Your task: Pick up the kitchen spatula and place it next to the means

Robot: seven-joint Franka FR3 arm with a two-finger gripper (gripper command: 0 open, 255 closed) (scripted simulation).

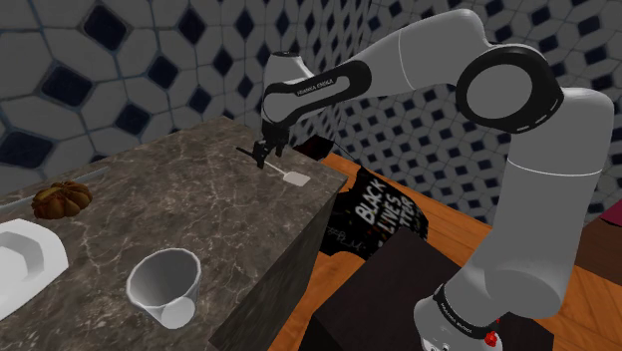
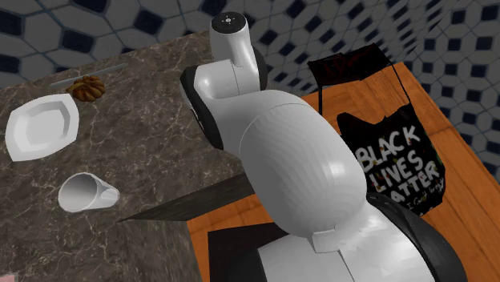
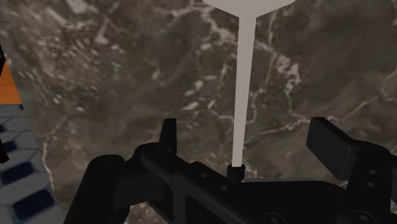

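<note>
The spatula (image 1: 296, 178) lies flat on the marble counter (image 1: 189, 199) near its far corner, with a white blade, a thin pale shaft (image 3: 244, 83) and a dark handle end. My gripper (image 1: 267, 152) hangs low over the handle end. Seen from the wrist, the gripper (image 3: 248, 132) is open: its fingers (image 3: 168, 130) stand wide apart on either side of the shaft and touch nothing. A white cup (image 1: 164, 285) stands upright near the counter's front edge, far from the spatula.
A white dish (image 1: 25, 261) and a brown ribbed, pumpkin-like thing (image 1: 62, 198) sit at the shoulder view's left. A black bag (image 1: 384, 214) lettered BLACK LIVES MATTER stands on the orange floor (image 2: 240, 216) beside the counter. Tiled walls rise behind.
</note>
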